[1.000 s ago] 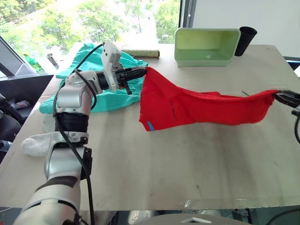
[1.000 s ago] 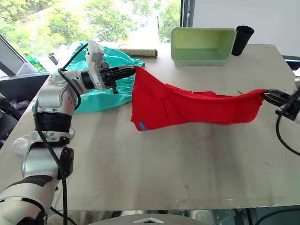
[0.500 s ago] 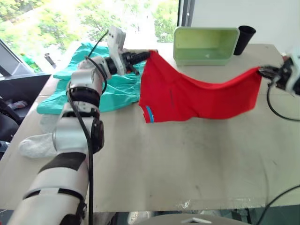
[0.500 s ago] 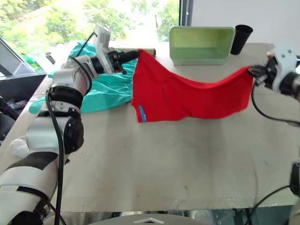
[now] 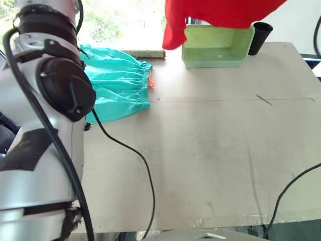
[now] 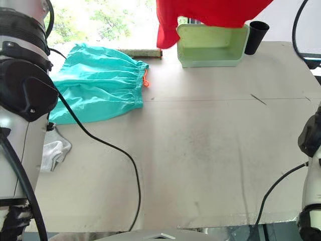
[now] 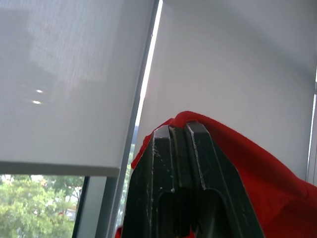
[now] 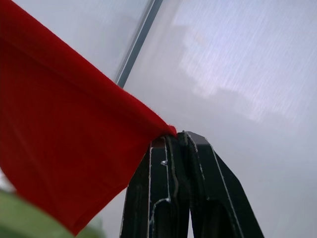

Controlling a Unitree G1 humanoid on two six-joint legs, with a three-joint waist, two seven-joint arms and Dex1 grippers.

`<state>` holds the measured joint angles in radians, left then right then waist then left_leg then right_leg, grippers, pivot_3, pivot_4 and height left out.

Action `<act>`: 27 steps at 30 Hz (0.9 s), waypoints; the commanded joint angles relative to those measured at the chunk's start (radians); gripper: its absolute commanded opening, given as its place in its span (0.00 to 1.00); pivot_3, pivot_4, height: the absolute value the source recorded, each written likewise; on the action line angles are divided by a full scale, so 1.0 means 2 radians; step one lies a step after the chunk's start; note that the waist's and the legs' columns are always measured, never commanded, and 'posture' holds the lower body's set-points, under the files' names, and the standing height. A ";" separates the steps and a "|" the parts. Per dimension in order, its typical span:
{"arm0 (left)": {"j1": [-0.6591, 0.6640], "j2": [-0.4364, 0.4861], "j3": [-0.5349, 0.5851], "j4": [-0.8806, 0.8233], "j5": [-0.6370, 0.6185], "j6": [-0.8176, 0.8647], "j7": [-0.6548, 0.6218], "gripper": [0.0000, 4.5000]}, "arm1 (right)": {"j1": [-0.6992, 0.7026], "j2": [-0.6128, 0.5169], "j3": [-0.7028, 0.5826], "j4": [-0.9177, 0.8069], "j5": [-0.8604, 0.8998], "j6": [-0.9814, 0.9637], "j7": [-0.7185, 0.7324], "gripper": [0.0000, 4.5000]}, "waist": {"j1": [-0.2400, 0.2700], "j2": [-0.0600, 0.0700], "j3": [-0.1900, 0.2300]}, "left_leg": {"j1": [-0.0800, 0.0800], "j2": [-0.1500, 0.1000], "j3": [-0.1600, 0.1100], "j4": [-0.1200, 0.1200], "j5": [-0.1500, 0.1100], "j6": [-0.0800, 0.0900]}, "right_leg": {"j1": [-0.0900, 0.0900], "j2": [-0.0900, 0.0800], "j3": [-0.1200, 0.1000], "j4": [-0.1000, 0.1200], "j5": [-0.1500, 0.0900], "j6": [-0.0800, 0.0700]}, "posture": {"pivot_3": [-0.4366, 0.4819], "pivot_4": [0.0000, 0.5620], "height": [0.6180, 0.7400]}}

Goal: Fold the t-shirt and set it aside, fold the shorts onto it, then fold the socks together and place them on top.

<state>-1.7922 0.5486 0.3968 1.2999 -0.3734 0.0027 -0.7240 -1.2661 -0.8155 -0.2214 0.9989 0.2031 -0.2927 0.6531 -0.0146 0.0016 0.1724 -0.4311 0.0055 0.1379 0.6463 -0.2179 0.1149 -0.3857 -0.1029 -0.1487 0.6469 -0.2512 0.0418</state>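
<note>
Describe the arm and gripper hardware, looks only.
Left arm: silver-white shells, black round joint cap, black bands, loose black cable. Left gripper and right gripper: flat, tapered black fingers, scuffed at the edges. Black cable on the right arm too.

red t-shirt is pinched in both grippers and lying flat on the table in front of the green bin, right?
Not flat on the table. The red t-shirt is lifted high in the air, hanging above the green bin, as the left eye view shows. It is indeed pinched in the left gripper and the right gripper.
</note>
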 commanded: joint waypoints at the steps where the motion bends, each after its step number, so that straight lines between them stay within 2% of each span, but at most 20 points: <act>1: 0.035 0.025 -0.032 -0.039 0.023 0.053 -0.080 0.00 | 0.072 -0.017 -0.029 -0.096 0.052 0.069 0.067 0.01 | -0.001 0.000 0.000 | 0.000 0.000 0.000 0.001 0.000 0.000 | 0.000 0.000 0.000 0.001 0.000 0.000 | 0.48 0.27 1.00; 2: 0.047 0.028 -0.040 -0.048 0.027 0.065 -0.097 0.00 | 0.093 -0.019 -0.033 -0.122 0.062 0.091 0.075 0.01 | -0.001 0.000 0.000 | 0.000 0.000 0.000 0.002 0.000 0.000 | 0.000 0.000 0.000 0.002 0.000 0.000 | 0.48 0.27 1.00; 4: 0.181 0.058 -0.099 -0.199 0.011 0.207 -0.199 0.00 | 0.249 -0.029 -0.051 -0.279 0.126 0.214 0.114 0.01 | -0.001 0.001 -0.001 | 0.000 0.000 0.000 0.004 0.000 0.000 | -0.001 -0.001 0.003 0.005 0.000 0.000 | 0.48 0.27 1.00; 5: 0.274 0.081 -0.121 -0.311 -0.018 0.291 -0.219 0.00 | 0.341 -0.032 -0.061 -0.358 0.161 0.275 0.129 0.01 | -0.001 0.001 -0.002 | 0.001 0.000 0.000 0.003 0.000 0.000 | 0.000 -0.002 0.003 0.005 0.000 0.000 | 0.48 0.27 1.00; 6: 0.339 0.098 -0.130 -0.396 -0.039 0.352 -0.226 0.00 | 0.406 -0.035 -0.072 -0.417 0.186 0.320 0.134 0.01 | -0.001 0.002 -0.003 | 0.002 0.000 -0.001 0.003 0.000 0.000 | 0.001 -0.002 0.003 0.005 0.000 0.000 | 0.48 0.27 1.00; 8: 0.459 0.141 -0.127 -0.547 -0.085 0.444 -0.223 0.00 | 0.520 -0.027 -0.096 -0.502 0.211 0.362 0.130 0.01 | -0.003 0.002 -0.003 | 0.001 0.001 -0.002 0.000 0.000 0.000 | 0.000 -0.001 0.004 0.004 -0.001 -0.002 | 0.48 0.27 1.00; 11: 0.609 0.205 -0.096 -0.715 -0.162 0.571 -0.229 0.00 | 0.670 -0.017 -0.127 -0.583 0.230 0.393 0.148 0.01 | 0.000 0.002 -0.001 | -0.003 0.002 -0.004 0.002 0.000 -0.001 | -0.003 0.000 0.004 0.004 -0.002 -0.003 | 0.48 0.27 1.00; 13: 0.707 0.243 -0.076 -0.806 -0.198 0.610 -0.248 0.00 | 0.752 -0.015 -0.140 -0.616 0.232 0.409 0.165 0.01 | -0.001 0.002 -0.001 | -0.002 0.002 -0.004 0.003 0.000 -0.001 | -0.002 0.000 0.004 0.004 -0.002 -0.003 | 0.48 0.27 1.00; 16: 0.783 0.260 -0.039 -0.873 -0.249 0.651 -0.237 0.00 | 0.816 -0.013 -0.151 -0.642 0.235 0.415 0.179 0.01 | 0.005 0.004 -0.003 | 0.009 0.002 -0.005 -0.001 -0.003 -0.004 | 0.009 -0.001 0.004 -0.002 -0.004 -0.003 | 0.48 0.27 1.00; 21: 0.887 0.307 -0.006 -0.932 -0.274 0.635 -0.275 0.00 | 0.912 -0.027 -0.177 -0.673 0.244 0.425 0.240 0.01 | 0.013 0.005 -0.004 | 0.008 0.001 -0.006 -0.001 -0.004 -0.002 | 0.007 -0.002 0.005 -0.002 -0.004 -0.003 | 0.48 0.27 1.00; 27: 0.941 0.367 0.010 -0.927 -0.278 0.585 -0.362 0.00 | 0.979 -0.041 -0.256 -0.698 0.311 0.493 0.295 0.01 | 0.016 0.005 -0.005 | 0.007 0.001 -0.004 -0.004 -0.003 -0.005 | 0.004 -0.002 0.005 -0.003 -0.004 -0.003 | 0.48 0.27 1.00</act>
<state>0.0953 1.2713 0.3923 -0.5476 -0.9261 1.2232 -1.3992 0.6869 -0.8887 -0.6671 -0.3699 0.7667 0.6563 1.2121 0.0168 0.0115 0.1632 -0.4164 0.0079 0.1290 0.6358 -0.2244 0.1045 -0.3780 -0.1072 -0.1387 0.6397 -0.2582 0.0335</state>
